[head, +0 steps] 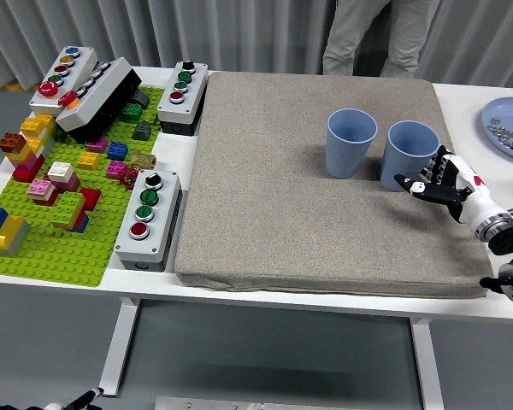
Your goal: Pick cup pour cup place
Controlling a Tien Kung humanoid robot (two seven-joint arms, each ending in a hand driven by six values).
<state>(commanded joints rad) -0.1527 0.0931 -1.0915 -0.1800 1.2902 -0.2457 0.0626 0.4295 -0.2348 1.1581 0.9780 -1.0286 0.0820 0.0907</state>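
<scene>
Blue plastic describes both cups: the right cup (409, 154) stands upright on a grey mat (316, 179) touching or just beside the left cup (351, 142), and the robot's right hand (440, 181) sits at its right side with fingers loosely spread, close to the wall but gripping nothing. Judging from this, the task is at or near its end, since the hand has let go of the right cup and is drawing away. Around the mat, the white bench (265, 295) carries button boxes (148, 217), a green plate of toy bricks (60, 192) and a blue dish (506, 125); no writing is legible anywhere.

matt plastic cups (351, 142), rough cloth mat (274, 188)
</scene>
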